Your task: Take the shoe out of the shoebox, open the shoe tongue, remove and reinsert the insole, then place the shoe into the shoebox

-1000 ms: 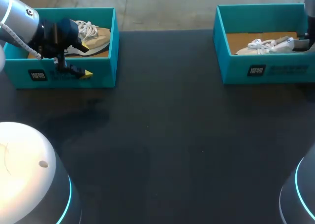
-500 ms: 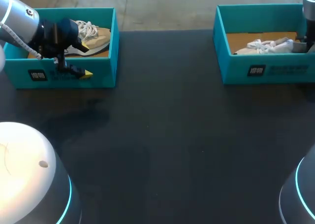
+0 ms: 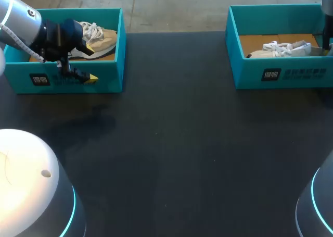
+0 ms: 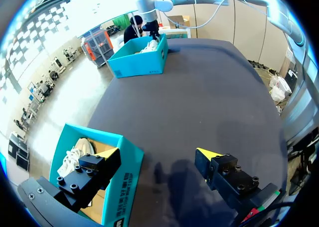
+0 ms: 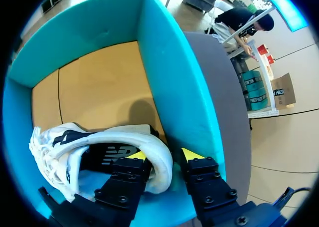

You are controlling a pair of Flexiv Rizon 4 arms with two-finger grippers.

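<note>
A white shoe (image 3: pixel 281 49) lies on its sole in the right teal shoebox (image 3: pixel 283 74). In the right wrist view my right gripper (image 5: pixel 163 156) straddles the heel of that white shoe (image 5: pixel 75 142). One finger is inside the collar and the other stands a little off the outside, next to the box wall (image 5: pixel 174 77), so the gripper is open. A beige shoe (image 3: pixel 99 39) sits in the left teal shoebox (image 3: pixel 78 75). My left gripper (image 3: pixel 89 64) stands wide open across this box's front wall (image 4: pixel 124 177), with one fingertip above the beige shoe (image 4: pixel 75 154).
The dark tabletop (image 3: pixel 182 143) spreads between the two boxes. My right arm (image 3: pixel 328 13) comes in at the far right edge. The right shoebox (image 4: pixel 142 62) also shows far ahead in the left wrist view.
The white shoe has sunk from a raised tilt to lying low in the right box, and my right gripper has let go of its heel. The left arm has not moved.
</note>
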